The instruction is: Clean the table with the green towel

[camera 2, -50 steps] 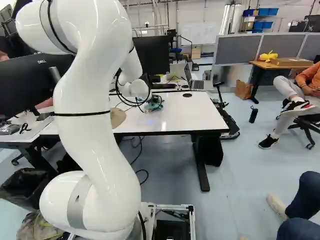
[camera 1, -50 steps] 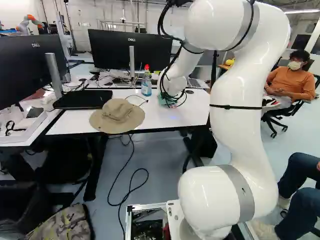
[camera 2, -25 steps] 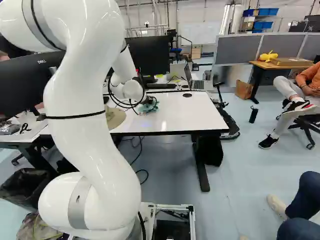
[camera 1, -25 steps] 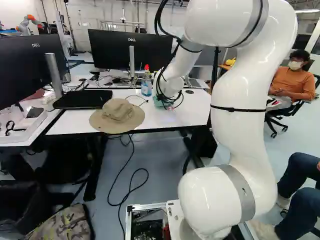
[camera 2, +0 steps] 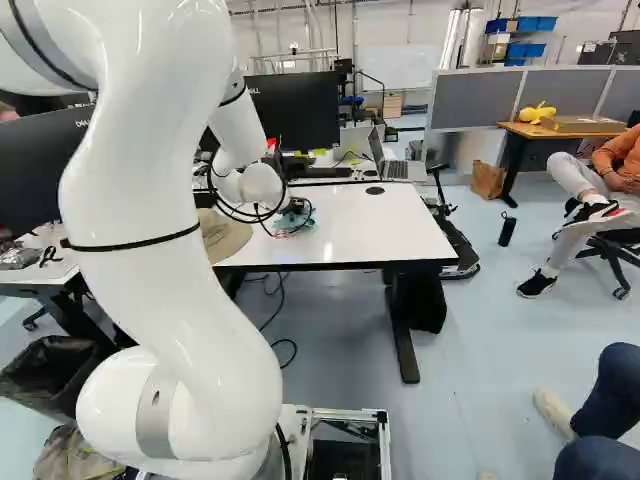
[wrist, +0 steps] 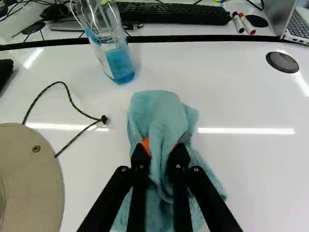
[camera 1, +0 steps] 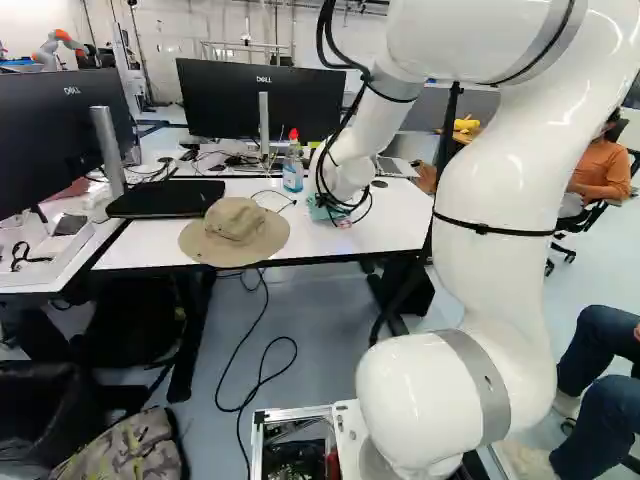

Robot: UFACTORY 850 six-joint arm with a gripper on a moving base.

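Green towel [wrist: 164,113] is pinched in my gripper [wrist: 160,151], near the left base view's middle, so I should wipe the table [wrist: 246,169] softly in slow, straight rows.

Right base view: open passage over right part of white rectangular tabletop [camera 2: 390,230]. Left base view: tan wide-brimmed cloth hat [camera 1: 235,228] blocks left; clear bottle of blue liquid [camera 1: 293,174] blocks toward far edge.
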